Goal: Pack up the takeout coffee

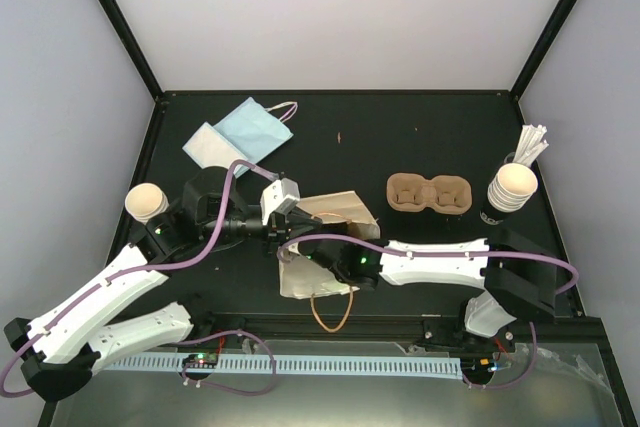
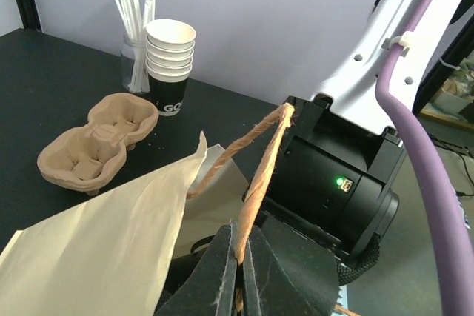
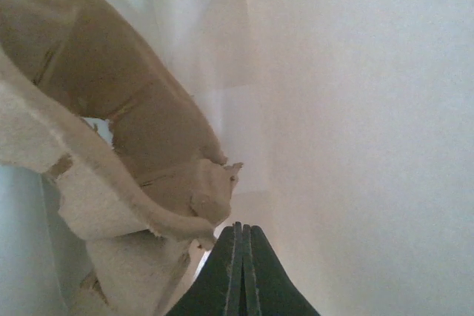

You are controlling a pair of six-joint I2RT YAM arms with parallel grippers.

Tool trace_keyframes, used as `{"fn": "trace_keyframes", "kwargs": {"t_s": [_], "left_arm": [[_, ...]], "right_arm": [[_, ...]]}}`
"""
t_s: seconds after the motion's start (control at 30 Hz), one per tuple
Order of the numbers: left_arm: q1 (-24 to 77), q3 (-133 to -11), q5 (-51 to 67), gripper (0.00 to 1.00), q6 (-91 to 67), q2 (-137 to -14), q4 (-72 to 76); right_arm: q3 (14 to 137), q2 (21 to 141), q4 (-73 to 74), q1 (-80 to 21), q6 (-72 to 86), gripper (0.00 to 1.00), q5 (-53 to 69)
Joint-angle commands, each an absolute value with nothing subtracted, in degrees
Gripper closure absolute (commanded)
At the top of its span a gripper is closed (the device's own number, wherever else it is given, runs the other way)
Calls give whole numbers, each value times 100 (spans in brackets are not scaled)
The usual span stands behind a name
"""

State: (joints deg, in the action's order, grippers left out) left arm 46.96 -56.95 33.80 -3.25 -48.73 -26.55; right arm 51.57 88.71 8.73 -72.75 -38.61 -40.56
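top external view gives us the takeout coffee (image 1: 146,202) as a small round cream-beige paper cup with a pale top. it stands at the left edge of the tabletop (image 1: 400,137), just beside the left arm (image 1: 100,292) at its elbow and well apart from the paper bag (image 1: 335,212) in the middle. we see the left arm climb from the near-left corner, fold at that elbow and run right toward the bag. in the left wrist view the left gripper (image 2: 238,257) is clenched on the bag's twisted paper handle (image 2: 263,160), which rises from between its fingers. the right arm (image 1: 435,262) doubles back at the right edge and stretches left along the near edge, its wrist in the bag's mouth. the right gripper (image 3: 238,231) is pressed closed, fingers meeting, beside a brown pulp piece (image 3: 141,146) against the pale bag wall.
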Motion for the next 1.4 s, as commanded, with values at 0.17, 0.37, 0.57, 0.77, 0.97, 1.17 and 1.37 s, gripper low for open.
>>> {"fn": "trace_keyframes", "kwargs": {"t_s": [0.17, 0.37, 0.57, 0.77, 0.97, 1.17, 1.37], "left_arm": [[4737, -5643, 3781, 98, -457, -4808, -2479], [4737, -5653, 3778, 98, -415, -4799, -2511], [4737, -5664, 3679, 98, -355, -4816, -2593], [4738, -5695, 3644, 98, -336, -4805, -2616], [4737, -5723, 3678, 98, -365, -4810, -2606], [4738, -5722, 3624, 98, -386, -4799, -2622], [4739, -5730, 3609, 99, -439, -4790, -2613]], "right_arm": [[5294, 9219, 339, -7061, -4039, 99, -3833], [5233, 9256, 692, -7021, -3877, 99, -3210], [5339, 9146, 1545, -7021, -3500, 99, -2707], [5302, 9107, 1969, -7028, -3316, 99, -2368], [5345, 9241, 1945, -7029, -3263, 99, -2175], [5378, 9255, 2077, -7027, -3222, 99, -1961], [5382, 9234, 2269, -7031, -3121, 99, -1630]]}}
